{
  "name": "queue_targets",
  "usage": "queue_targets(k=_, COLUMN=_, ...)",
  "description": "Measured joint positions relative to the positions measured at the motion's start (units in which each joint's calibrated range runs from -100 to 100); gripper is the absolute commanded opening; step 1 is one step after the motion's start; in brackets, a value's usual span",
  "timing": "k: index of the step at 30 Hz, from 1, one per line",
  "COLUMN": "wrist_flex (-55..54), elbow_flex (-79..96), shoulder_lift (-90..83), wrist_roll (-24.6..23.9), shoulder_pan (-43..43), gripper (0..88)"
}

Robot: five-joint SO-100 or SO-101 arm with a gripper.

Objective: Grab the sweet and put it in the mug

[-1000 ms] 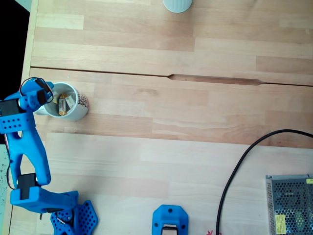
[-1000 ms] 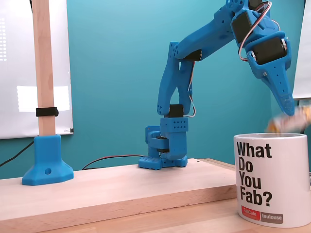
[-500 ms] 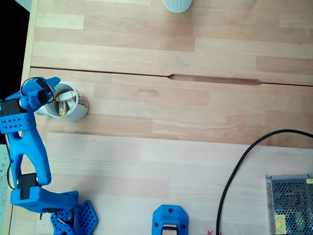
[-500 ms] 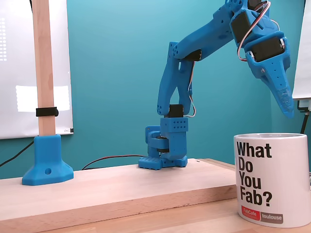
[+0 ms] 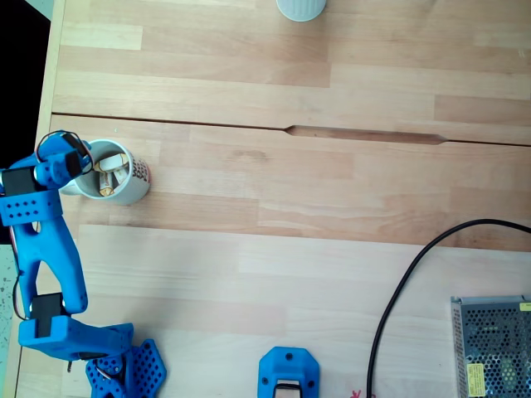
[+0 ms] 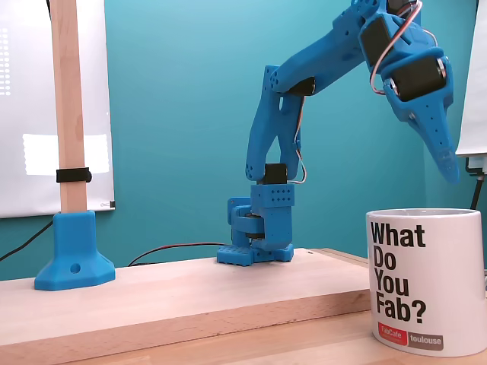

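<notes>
1. Mug (image 5: 116, 172) sits near the bench's (image 5: 332, 274) left edge in the top-down fixed view; side fixed view shows its "What Do You Fab?" print (image 6: 426, 281).
2. Sweet (image 5: 106, 181) lies inside the mug w/ other wrappers.
3. Blue fingers (image 6: 447, 163) hang just above the rim, holding nothing; they're almost together.

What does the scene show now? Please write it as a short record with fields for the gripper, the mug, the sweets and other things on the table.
gripper: blue gripper above the mug, nothing seen in it; almost shut
mug: white mug upright on the wooden table, printed "What Do You Fab?"
sweets: wrapped sweets lie inside the mug, seen from above
pale cup: plain cup at the top edge in the view from above
other: black cable, metal mesh box
</notes>
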Motion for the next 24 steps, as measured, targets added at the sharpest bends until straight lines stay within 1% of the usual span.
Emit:
queue_targets(k=9, wrist_flex=0.3, elbow_flex=-6.7, shoulder_lift=-0.5, wrist_roll=0.2, shoulder_pan=6.2, gripper=3.7)
queue_targets(k=20, wrist_flex=13.5, elbow_flex=-8.1, shoulder_lift=-9.1, wrist_roll=0.3, shoulder_pan=9.5, gripper=3.2)
queue_targets(k=24, wrist_flex=15.5, elbow_flex=-8.1, shoulder_lift=-12.4, wrist_roll=2.6, shoulder_pan=9.5, gripper=3.5)
